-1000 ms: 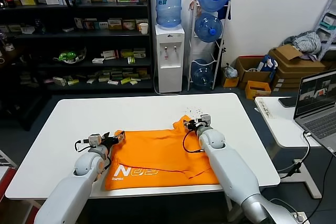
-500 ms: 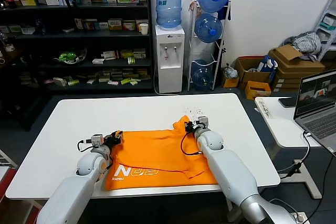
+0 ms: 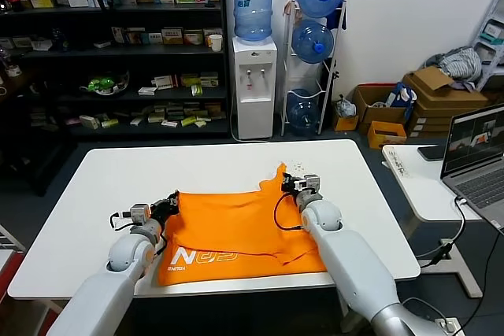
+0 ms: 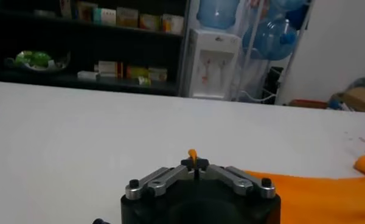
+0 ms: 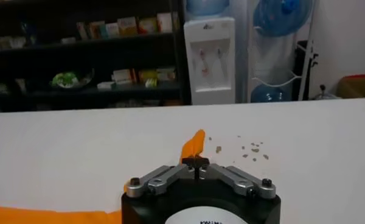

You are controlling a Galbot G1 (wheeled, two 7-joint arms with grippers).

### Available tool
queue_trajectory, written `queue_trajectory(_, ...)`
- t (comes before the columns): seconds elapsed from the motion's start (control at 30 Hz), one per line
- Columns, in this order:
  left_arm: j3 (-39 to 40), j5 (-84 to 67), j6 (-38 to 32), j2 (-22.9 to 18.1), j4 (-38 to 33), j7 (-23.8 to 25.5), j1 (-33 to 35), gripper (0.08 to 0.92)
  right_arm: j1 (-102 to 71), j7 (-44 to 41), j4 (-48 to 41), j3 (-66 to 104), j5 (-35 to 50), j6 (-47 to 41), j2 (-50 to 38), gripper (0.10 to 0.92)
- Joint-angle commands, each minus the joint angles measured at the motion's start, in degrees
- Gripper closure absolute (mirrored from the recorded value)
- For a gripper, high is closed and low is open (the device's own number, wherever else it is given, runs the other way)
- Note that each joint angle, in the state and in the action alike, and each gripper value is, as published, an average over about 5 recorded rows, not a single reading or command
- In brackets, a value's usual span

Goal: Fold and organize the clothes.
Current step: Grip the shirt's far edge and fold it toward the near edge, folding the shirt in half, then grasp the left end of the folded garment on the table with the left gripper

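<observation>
The orange T-shirt (image 3: 240, 230) lies spread on the near half of the white table (image 3: 102, 182), its lower part reaching almost to the near edge, with white block lettering (image 3: 203, 257) showing toward the near left corner. It is already doubled in part: a fold line runs across the cloth above the lettering, and the far edge rises into a small peak toward the far right.

The left gripper (image 3: 168, 204) sits at the shirt's far left corner. In the left wrist view its fingers (image 4: 196, 165) are pressed together, with a sliver of orange cloth poking up between them, so it has the fabric pinched. The right gripper (image 3: 290, 185) is at the shirt's far right corner, just under the raised peak. In the right wrist view its fingers (image 5: 196, 163) are likewise closed, with an orange flap standing right beyond them, so it appears to hold that corner too.

Judging from this, the step in hand is a two-handed fold, with both far corners gripped and slightly lifted. The next move likely calls for both arms to travel together toward the near edge, keeping the cloth taut between them, so the far edge lands squarely on the near one without bunching. A few small specks (image 5: 249, 149) lie on the table beyond the right gripper
</observation>
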Motion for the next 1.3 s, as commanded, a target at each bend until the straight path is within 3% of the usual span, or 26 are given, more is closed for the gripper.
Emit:
queue_trajectory(0.03, -4.0, 1.6, -3.7, 1.9, -14.2, 0.3, 12.8, 0.908, -11.6, 3.1, 18.6, 0.4, 1.3, 1.0, -7.6, 0.901)
queue_trajectory(0.4, -10.0, 8.6, -6.3, 0.8, -27.6, -0.3, 28.2, 0.908, -33.2, 6.3, 39.7, 5.4, 0.2, -1.2, -15.7, 0.901)
queue_trajectory(0.8, -11.8, 11.9, -8.3, 0.1, -26.8, 1.2, 33.5, 0.899, -46.5, 8.0, 49.3, 11.5, -1.7, -3.7, -19.1, 0.876)
queue_trajectory(1.07, -12.7, 12.4, -8.4, -0.9, -25.5, 1.7, 35.3, 0.695, -46.4, 7.2, 48.1, 14.9, -2.2, -2.6, -17.9, 0.663)
queue_trajectory(1.3, -12.7, 13.3, -8.3, -4.7, -19.8, 1.6, 32.9, 0.496, -51.2, 5.9, 50.4, 21.4, -4.2, -0.7, -15.1, 0.455)
